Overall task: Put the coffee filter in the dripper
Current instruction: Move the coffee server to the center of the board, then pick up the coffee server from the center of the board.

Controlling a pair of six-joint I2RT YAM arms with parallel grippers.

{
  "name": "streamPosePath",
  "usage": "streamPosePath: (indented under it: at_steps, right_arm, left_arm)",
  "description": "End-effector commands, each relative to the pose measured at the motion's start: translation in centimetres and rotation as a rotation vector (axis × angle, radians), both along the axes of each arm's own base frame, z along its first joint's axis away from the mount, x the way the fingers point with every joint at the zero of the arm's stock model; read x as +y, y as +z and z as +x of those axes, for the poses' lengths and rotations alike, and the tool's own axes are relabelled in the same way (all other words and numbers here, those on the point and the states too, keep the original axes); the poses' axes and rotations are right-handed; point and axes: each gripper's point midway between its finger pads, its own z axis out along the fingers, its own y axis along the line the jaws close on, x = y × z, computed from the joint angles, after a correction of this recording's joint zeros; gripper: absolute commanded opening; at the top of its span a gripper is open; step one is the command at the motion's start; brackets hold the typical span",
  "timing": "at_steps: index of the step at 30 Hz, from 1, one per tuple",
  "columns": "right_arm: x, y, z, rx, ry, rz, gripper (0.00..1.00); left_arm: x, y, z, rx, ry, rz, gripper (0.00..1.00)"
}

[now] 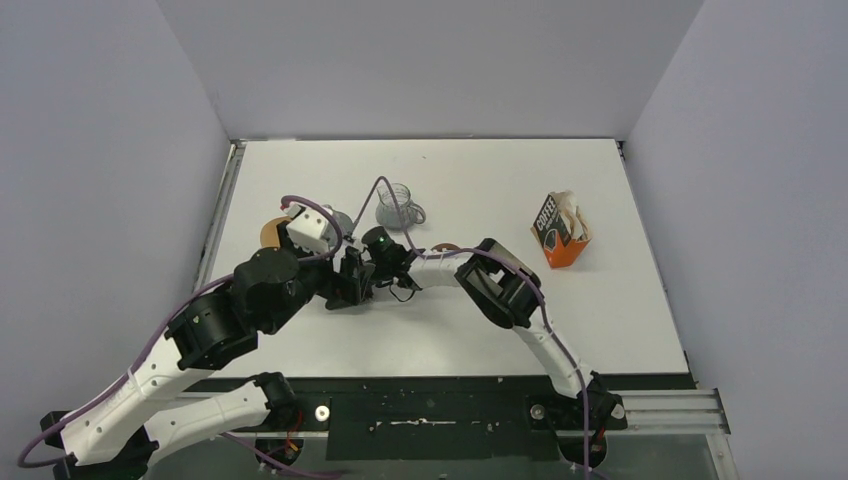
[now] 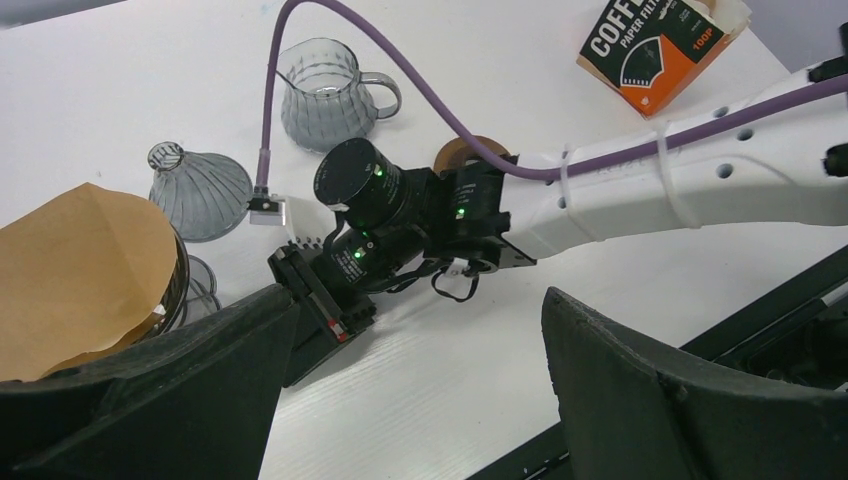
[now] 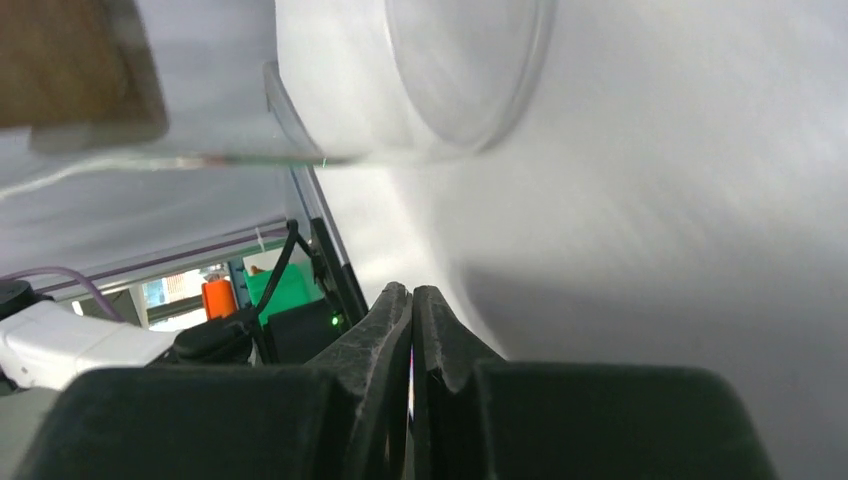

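The dripper [image 2: 200,192], a smoky grey ribbed cone, stands mouth down on the table; it also shows in the top view [image 1: 336,219]. No loose white coffee filter shows; white paper [image 1: 570,206] pokes from the filter box's open top. My left gripper [image 2: 420,330] is open wide and empty high above my right gripper, also in the top view [image 1: 344,284]. My right gripper [image 2: 312,308] is shut with nothing visible between its fingers [image 3: 411,330]. It lies low by my left gripper's left finger, near the dripper.
A tan-brown paper cone [image 2: 80,270] sits in a see-through cup [image 2: 198,285] at the left. A clear glass jug [image 2: 325,95] stands behind the dripper. A brown ring [image 2: 462,152] lies behind the right arm. The orange and black filter box [image 1: 558,235] stands at the right.
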Motion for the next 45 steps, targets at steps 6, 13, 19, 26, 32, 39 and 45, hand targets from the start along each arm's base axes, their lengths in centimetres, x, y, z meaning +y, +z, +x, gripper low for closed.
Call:
streamPosePath:
  at_steps: [6,13,19,26,32,39,45]
  right_arm:
    - [-3.0,9.4,2.5,-0.21,-0.065,0.111,0.02]
    - [-6.5,11.1,5.4,-0.327,-0.142,0.022,0.1]
    - [-9.6,14.3,9.8,-0.486,-0.242,-0.07,0.19]
    - [-12.9,17.8,14.8,-0.671,-0.341,-0.183,0.26]
    - [-15.3,19.8,18.5,-0.831,-0.431,-0.312,0.34]
    - [-17.6,19.6,22.0,-0.946,-0.515,-0.468,0.4]
    - [-18.4,17.8,24.3,-0.957,-0.508,-0.536,0.41]
  left_arm:
    - [-0.2,2.7,0.3,-0.054,0.002,-0.06,0.9]
    - [-0.4,2.9,0.5,-0.058,0.004,-0.063,0.9]
    - [0.0,3.3,0.6,-0.067,0.019,-0.065,0.9]
    - [0.3,3.5,0.6,-0.072,0.03,-0.067,0.9]
    - [0.5,3.5,0.7,-0.073,0.04,-0.063,0.9]
    - [0.5,3.5,0.8,-0.075,0.043,-0.061,0.91]
    - [0.5,3.2,0.8,-0.073,0.046,-0.064,0.91]
